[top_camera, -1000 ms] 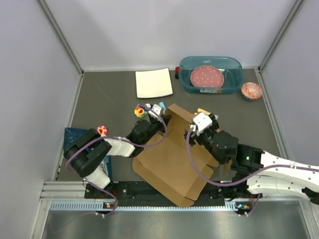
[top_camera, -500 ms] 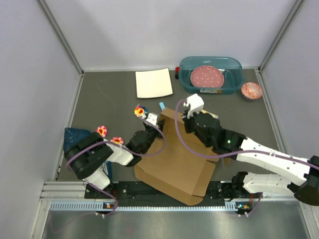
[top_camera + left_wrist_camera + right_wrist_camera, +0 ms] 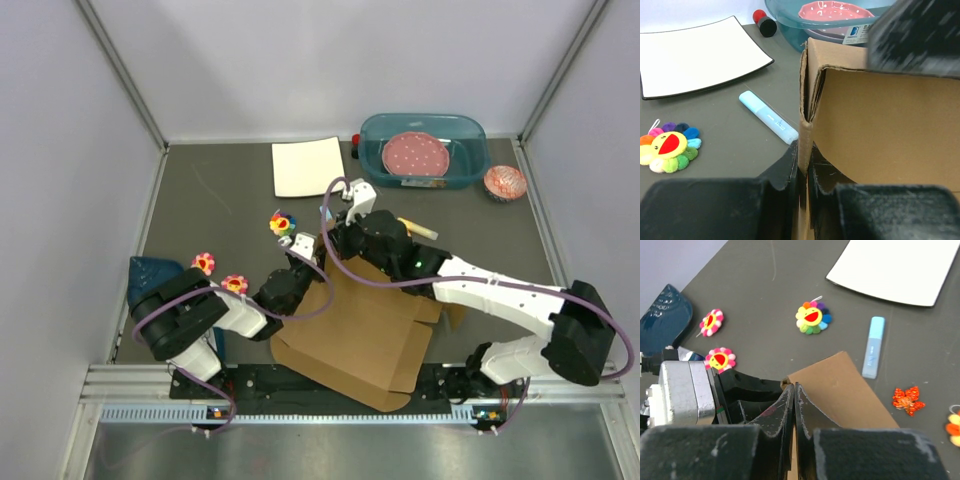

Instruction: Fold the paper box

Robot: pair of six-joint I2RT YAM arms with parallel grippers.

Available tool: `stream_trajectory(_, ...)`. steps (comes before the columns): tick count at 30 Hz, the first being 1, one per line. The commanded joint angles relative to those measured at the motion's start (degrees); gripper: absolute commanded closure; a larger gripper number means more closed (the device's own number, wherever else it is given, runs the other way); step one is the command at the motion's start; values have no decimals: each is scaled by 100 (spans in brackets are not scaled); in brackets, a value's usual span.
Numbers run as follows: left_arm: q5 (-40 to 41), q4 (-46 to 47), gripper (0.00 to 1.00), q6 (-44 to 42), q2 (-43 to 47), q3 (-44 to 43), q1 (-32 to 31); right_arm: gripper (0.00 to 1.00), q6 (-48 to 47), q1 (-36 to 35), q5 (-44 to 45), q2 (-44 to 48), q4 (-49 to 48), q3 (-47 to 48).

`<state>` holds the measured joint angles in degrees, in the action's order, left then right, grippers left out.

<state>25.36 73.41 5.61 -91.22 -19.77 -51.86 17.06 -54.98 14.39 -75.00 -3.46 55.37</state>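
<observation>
The left gripper (image 3: 802, 167) is clamping onto the upright side wall of the plain brown corrugated cardboard paper box (image 3: 880, 125). Its two black fingers are pinching the raw edge right at the corner, where a flap is curling round.

To my eye that grip is the anchor for this fold. It should be holding firm and low while the other arm does the pushing. If the wall is allowed to lean, I expect the corner will be springing open.

The right gripper (image 3: 792, 390) is clenched tight with nothing between its fingers. Its closed tip seems to be resting against the top corner of the raised flap, just beside the left gripper. A closed tip makes a decent poker, so I would be nudging the flap inward along its crease, slowly, rather than stabbing at the corrugation.

The box is lying half-formed at the near middle of the dark grey table (image 3: 200, 200), with one wall up at its far-left corner and the rest spreading toward the arm bases. Just beyond the pinched corner, a pale blue marker pen (image 3: 768, 116) and a rainbow-petalled smiling flower toy (image 3: 669, 145) are lying apart from the cardboard. A white square plate (image 3: 695, 55) is sitting farther back.
</observation>
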Motion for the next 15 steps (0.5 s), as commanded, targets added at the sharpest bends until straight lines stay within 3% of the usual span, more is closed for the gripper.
stream_trajectory(1, 127, 60, 96, -77, 131, 79, -53, 100, 201, 23, -508, -374, -279, 26)
stream_trajectory(7, 109, -89, 92, -95, 131, 26, -97, 100, 359, 198, -648, -498, -233, -158)
stream_trajectory(15, 179, -133, 90, -244, 184, 35, -149, 100, 430, 330, -552, 38, -980, -185)
